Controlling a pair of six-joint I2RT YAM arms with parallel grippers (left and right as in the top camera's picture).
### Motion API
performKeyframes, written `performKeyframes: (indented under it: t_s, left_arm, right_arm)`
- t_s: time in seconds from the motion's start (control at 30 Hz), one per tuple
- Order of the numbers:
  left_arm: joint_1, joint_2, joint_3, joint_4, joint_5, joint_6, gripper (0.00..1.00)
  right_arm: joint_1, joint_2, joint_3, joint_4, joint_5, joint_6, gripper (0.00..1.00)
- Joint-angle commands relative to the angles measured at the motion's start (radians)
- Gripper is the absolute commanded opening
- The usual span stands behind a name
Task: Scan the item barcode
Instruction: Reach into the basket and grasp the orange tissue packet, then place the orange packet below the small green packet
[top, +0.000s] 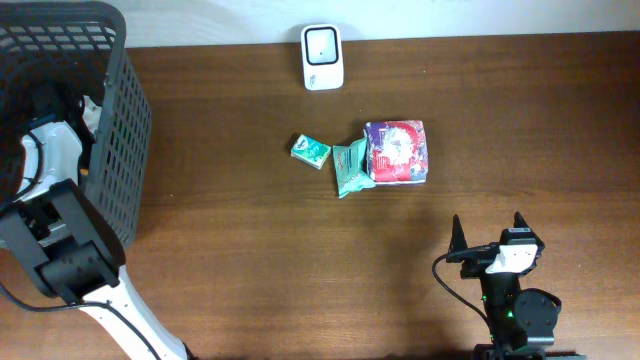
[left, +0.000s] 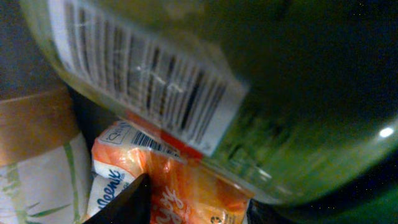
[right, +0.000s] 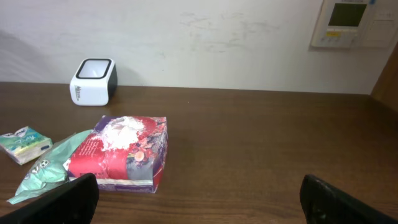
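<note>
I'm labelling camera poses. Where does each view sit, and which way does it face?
Overhead: above the table, looking down; left arm in the basket, right gripper open.
Left wrist: inside the basket, close on a green item and its barcode label; both fingertips show.
Right wrist: low over the table, facing the wall; both fingertips show.
Overhead and right wrist share the scanner and red packet.

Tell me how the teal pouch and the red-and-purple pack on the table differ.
The red-and-purple pack is larger than the teal pouch. The pack is a thick block; the pouch lies flat and crinkled. Both lie on the wooden table, side by side and touching.
</note>
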Motion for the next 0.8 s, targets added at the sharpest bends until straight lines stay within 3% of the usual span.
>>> performKeyframes:
  t_s: [0.0,0.03,0.07,0.13,0.3,0.37,0.43,0.5,0.57,0.63,0.67,0.7,0.77]
  left_arm:
    - [0.003,0.045,-0.009,-0.037,-0.014,-0.004,0.29]
    - [0.002,0.045,-0.009,-0.048,-0.014,-0.004,0.09]
    - [0.002,0.043,-0.009,-0.051,-0.014,-0.056,0.00]
    - [0.002,0.028,0.002,-0.056,-0.014,-0.119,0.00]
    - [0.002,-0.242,0.123,-0.051,0.032,-0.566,0.00]
    - [0.002,-0.424,0.132,-0.039,0.226,-0.730,0.00]
    - [0.001,-0.566,0.132,0.013,0.549,-0.800,0.00]
    - [-0.028,-0.618,0.132,0.058,0.774,-0.800,0.00]
    - [-0.134,-0.614,0.127,0.062,0.777,-0.774,0.00]
    - [-0.275,-0.596,0.126,0.061,0.775,-0.620,0.00]
    - [-0.410,-0.576,0.126,0.053,0.747,-0.456,0.00]
    - [-0.494,-0.555,0.126,0.028,0.664,-0.368,0.00]
    - [-0.666,-0.471,0.126,-0.039,0.399,-0.328,0.00]
  right_arm:
    - [0.006,-0.006,-0.008,-0.001,0.005,0.001,0.99]
    - [0.006,-0.006,-0.008,-0.002,0.005,0.001,0.99]
    - [0.006,-0.006,-0.008,-0.001,0.005,0.001,0.99]
    - [0.006,-0.006,-0.008,-0.001,0.005,0.001,0.99]
    - [0.006,-0.006,-0.008,-0.001,0.005,0.001,0.99]
    - [0.006,-0.006,-0.008,-0.001,0.005,0.001,0.99]
    - [0.006,-0.006,-0.008,-0.002,0.005,0.001,0.99]
    - [0.006,-0.006,-0.008,-0.001,0.005,0.001,0.99]
    - [0.006,-0.006,-0.008,-0.002,0.005,0.001,0.99]
    - [0.006,-0.006,-0.008,-0.001,0.005,0.001,0.99]
    - [0.006,-0.006,-0.008,-0.002,0.005,0.001,0.99]
    - [0.006,-0.006,-0.008,-0.001,0.005,0.001,0.99]
    - [0.006,-0.006,-0.008,-0.002,0.005,0.001,0.99]
